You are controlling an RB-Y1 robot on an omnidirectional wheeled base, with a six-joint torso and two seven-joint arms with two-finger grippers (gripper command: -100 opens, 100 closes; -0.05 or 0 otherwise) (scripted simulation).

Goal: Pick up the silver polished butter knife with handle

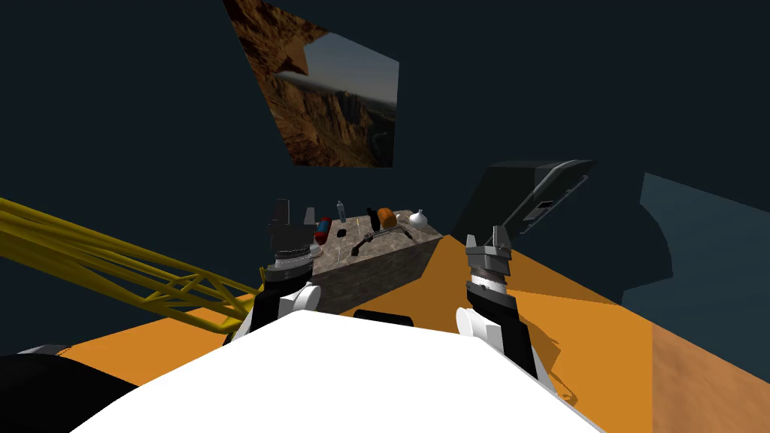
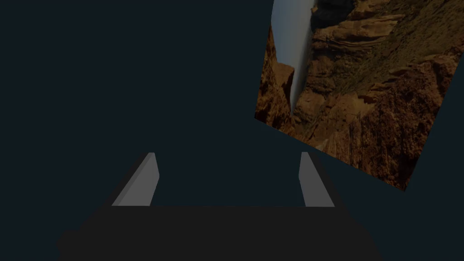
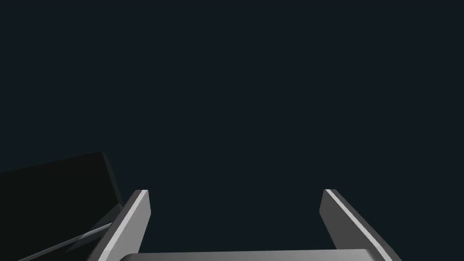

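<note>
Your knife (image 1: 376,236) lies flat on the far table (image 1: 383,267), crowded by a red can (image 1: 323,228) to its left and a white bulb (image 1: 418,218) to its right. Your left hand (image 1: 295,214) and right hand (image 1: 487,239) are both open and empty, short of it. A thin, flat blade may slip from the fingers. A wide approach could knock its neighbours.

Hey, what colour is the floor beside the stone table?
Orange. The floor shows best in the head view.
</note>
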